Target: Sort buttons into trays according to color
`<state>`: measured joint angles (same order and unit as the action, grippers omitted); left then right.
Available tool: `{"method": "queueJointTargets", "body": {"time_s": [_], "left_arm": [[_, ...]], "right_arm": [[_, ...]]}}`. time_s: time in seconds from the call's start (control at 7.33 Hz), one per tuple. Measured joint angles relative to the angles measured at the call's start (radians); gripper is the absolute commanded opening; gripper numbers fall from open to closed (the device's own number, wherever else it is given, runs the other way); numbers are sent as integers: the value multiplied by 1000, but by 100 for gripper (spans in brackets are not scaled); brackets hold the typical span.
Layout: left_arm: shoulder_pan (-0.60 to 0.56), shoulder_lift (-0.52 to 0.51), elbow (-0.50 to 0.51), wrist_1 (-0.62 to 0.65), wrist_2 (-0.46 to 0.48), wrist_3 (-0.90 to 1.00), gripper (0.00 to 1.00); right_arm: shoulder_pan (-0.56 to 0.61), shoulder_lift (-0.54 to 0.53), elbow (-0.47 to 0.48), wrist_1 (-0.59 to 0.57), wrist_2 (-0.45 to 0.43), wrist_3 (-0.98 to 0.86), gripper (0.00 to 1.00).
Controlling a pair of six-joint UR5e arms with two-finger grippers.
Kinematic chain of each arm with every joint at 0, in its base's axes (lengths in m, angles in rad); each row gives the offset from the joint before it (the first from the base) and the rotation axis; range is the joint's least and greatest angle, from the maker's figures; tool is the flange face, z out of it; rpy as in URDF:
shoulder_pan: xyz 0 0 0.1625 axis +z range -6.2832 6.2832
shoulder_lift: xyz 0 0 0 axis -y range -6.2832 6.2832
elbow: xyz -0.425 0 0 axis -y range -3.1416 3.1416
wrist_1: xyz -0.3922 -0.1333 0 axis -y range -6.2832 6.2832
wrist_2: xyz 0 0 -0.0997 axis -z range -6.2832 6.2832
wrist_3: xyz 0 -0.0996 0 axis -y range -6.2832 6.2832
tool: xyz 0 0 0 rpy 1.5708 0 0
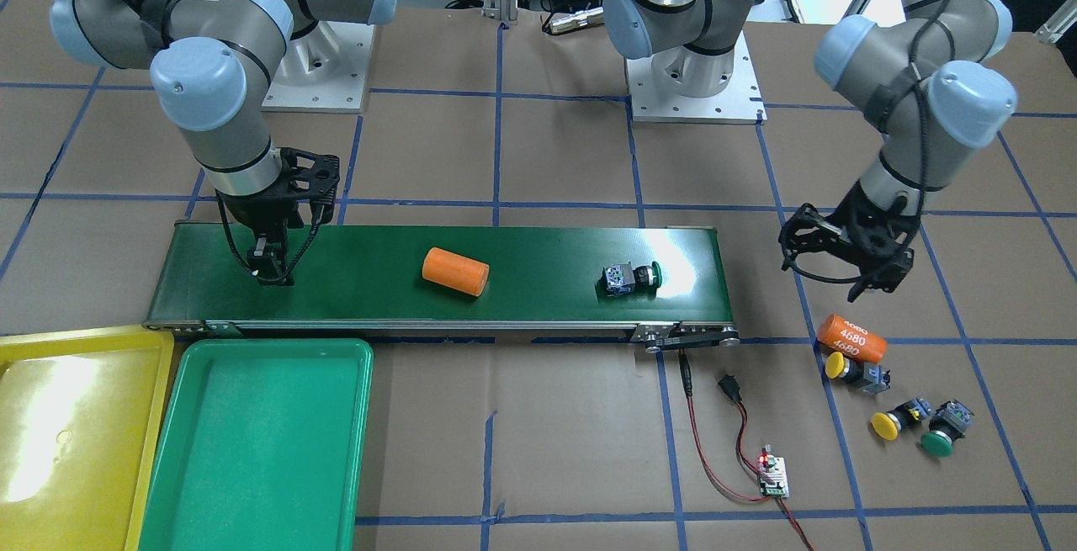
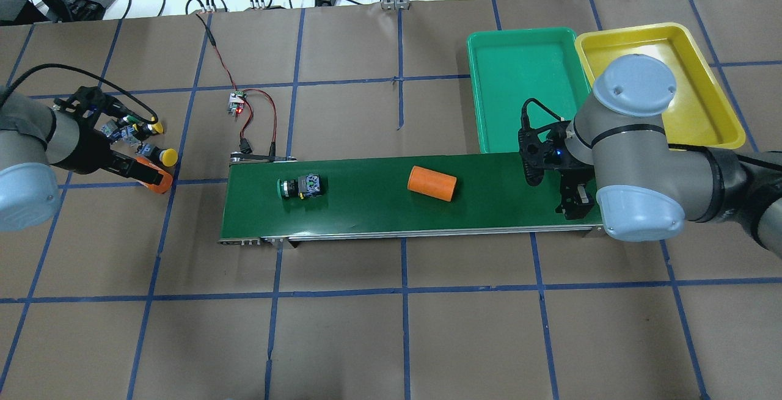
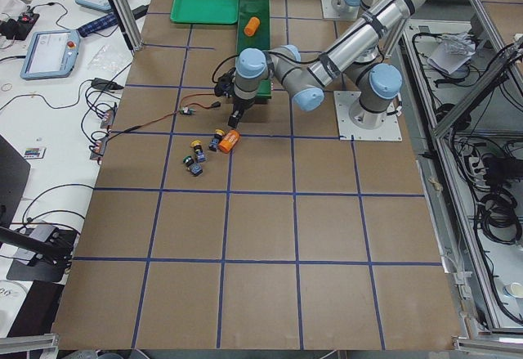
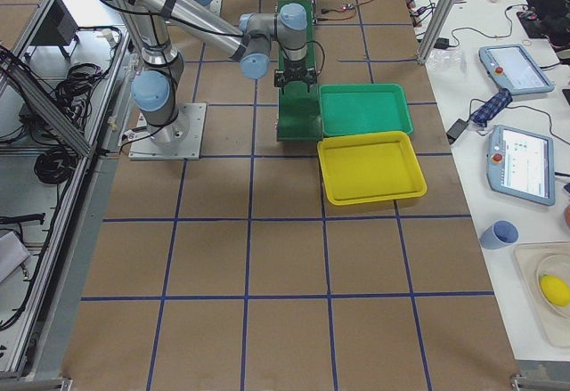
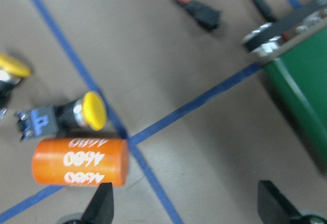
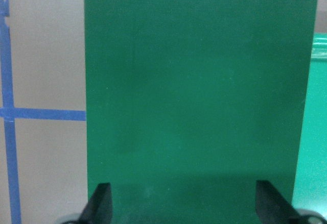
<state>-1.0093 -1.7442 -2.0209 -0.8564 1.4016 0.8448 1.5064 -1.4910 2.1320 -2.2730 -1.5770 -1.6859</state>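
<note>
One green-capped button (image 1: 631, 278) lies on its side on the conveyor belt (image 2: 366, 210), towards the robot's left end. Two yellow buttons (image 1: 850, 370) (image 1: 896, 422) and a green button (image 1: 944, 435) lie on the table off that end. My left gripper (image 1: 865, 282) hangs open above them; in the left wrist view its fingers (image 5: 102, 203) straddle bare table beside the nearest yellow button (image 5: 66, 116). My right gripper (image 1: 273, 273) stands open low over the belt's other end, nothing between its fingers (image 6: 99, 203). The green tray (image 2: 525, 82) and yellow tray (image 2: 666, 76) are empty.
An orange cylinder (image 1: 455, 272) lies mid-belt. Another, marked "4680" (image 5: 79, 162), lies against the yellow button just under the left gripper. A small circuit board (image 1: 772, 475) with red and black wires runs to the belt's motor end. Blue tape lines grid the brown table.
</note>
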Motion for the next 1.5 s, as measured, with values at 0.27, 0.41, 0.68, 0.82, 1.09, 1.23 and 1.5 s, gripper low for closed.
{"method": "queueJointTargets", "body": {"time_s": [0.27,0.41,0.68,0.82,1.09,1.23,1.5], "left_arm": [[27,-74,47,-1,4,-266,100],[29,-100,61,-3,22,-420,100],[28,-136,75,-1,56,-696,100],[21,-152,79,3,59,-822,100],[9,-181,83,20,60,-943,100],[7,-194,84,30,59,-958,100],[6,-221,84,46,44,-968,52]], "right_arm": [[0,0,0,0,0,0,100],[0,0,-1,0,0,0,100],[0,0,-1,0,0,-1,100],[0,0,-1,0,0,-1,100],[1,0,-1,0,0,1,100],[1,0,-1,0,0,1,100],[2,0,0,0,0,1,100]]}}
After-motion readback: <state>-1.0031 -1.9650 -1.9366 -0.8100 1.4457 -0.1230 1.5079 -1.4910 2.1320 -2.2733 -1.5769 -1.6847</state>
